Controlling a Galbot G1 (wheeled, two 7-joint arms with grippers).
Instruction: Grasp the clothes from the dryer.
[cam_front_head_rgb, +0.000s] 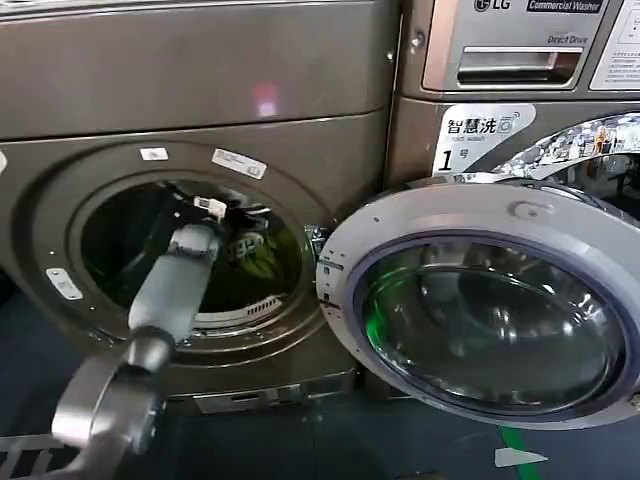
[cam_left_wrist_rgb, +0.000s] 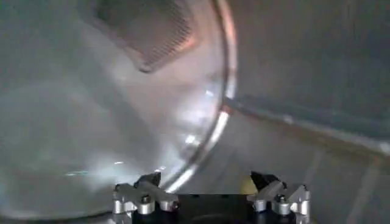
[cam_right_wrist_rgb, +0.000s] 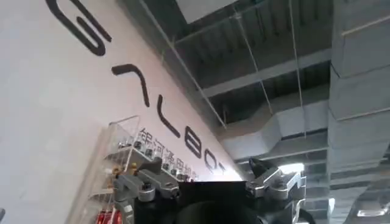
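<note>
Reaching Into the Dryer Drum

Reaching through the round porthole of the dryer (cam_front_head_rgb: 200, 100), my left arm runs up from the lower left of the head view and ends inside the dark drum. My left gripper (cam_front_head_rgb: 222, 222) sits deep in the opening, and from the wrist its two fingers stand spread apart with nothing between them, facing the drum's pale curved wall and the bright metal rim.

The clothes (cam_front_head_rgb: 262, 262) lie on the drum floor just beside and a little below my gripper, toward the door side. What I can see of them is a soft, crumpled heap of yellow-green fabric, dim in the shadow of the drum and far smaller than the space around it. Whether the gripper touches the fabric I cannot tell. A small yellowish patch (cam_left_wrist_rgb: 247, 184) also peeks out next to one finger in my left wrist view.

The glass door (cam_front_head_rgb: 490, 300), silver-rimmed, hangs swung fully open to the right.

My right gripper (cam_right_wrist_rgb: 210, 182) is held away from the machine, pointing up toward a ceiling and a lettered wall, fingers apart and empty.
</note>
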